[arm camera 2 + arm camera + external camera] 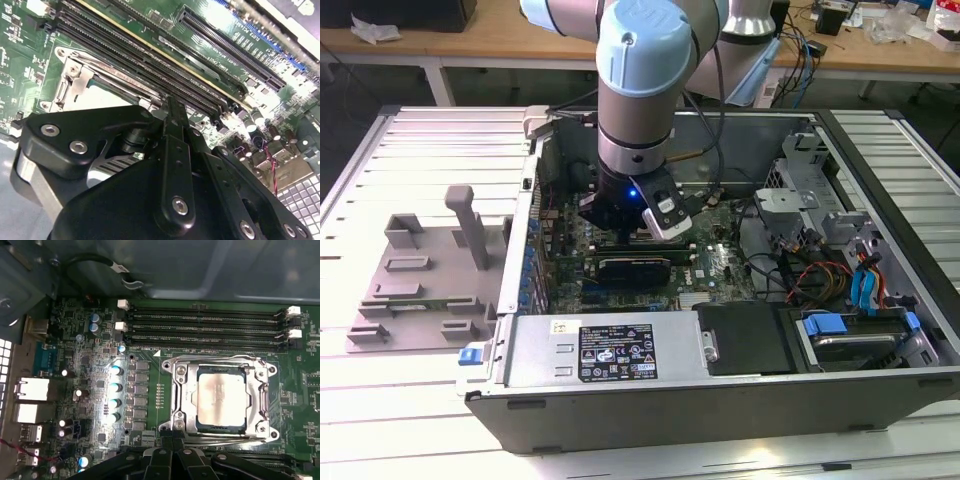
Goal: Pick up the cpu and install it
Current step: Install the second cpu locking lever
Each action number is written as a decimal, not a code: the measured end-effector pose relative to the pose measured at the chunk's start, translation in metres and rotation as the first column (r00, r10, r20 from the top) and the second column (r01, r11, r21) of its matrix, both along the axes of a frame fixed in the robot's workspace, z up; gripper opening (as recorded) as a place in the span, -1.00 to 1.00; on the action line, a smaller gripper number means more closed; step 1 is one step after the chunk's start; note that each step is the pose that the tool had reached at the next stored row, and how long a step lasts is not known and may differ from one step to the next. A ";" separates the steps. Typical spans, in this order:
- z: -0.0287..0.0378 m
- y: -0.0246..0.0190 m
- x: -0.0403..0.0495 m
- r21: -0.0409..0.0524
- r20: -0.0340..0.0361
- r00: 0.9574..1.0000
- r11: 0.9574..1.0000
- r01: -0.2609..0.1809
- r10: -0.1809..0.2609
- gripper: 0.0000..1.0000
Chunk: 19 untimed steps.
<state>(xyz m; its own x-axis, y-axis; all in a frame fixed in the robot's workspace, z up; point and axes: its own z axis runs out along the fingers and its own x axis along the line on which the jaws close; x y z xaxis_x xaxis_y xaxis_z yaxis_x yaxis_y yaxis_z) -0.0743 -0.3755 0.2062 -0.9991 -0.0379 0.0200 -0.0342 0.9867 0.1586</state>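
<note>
In the first wrist view the cpu (221, 397), a small square chip with a pale metal top, lies flat inside the metal socket frame (176, 390) on the green motherboard. My gripper (172, 442) hovers beside the socket's edge, shut with nothing between its fingers and apart from the chip. In the second wrist view the black gripper (172, 107) covers part of the socket frame (75, 75). In the exterior view the gripper (620, 215) reaches down into the open computer case (620, 395) over the board.
Memory slots (205, 327) run alongside the socket. A long black card (635, 268) lies across the board near the gripper. Cables and drive bays (860, 290) fill the case toward the exterior view's right. A grey fixture tray (420, 270) sits outside the case.
</note>
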 end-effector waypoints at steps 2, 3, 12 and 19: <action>-0.0016 0.0000 -0.0020 0.012 0.000 1.000 1.000 0.001 -0.001 -0.79; -0.0022 0.0000 -0.0031 0.019 0.000 1.000 1.000 0.002 -0.002 -0.79; -0.0064 0.0001 -0.0057 0.041 0.000 1.000 0.999 0.007 -0.007 -0.79; -0.0074 -0.0001 -0.0116 0.041 0.001 1.000 0.999 0.008 -0.008 -0.79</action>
<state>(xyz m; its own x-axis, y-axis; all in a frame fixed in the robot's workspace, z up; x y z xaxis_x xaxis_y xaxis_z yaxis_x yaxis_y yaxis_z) -0.0859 -0.3755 0.1988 -0.9994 -0.0304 0.0172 -0.0263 0.9797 0.1986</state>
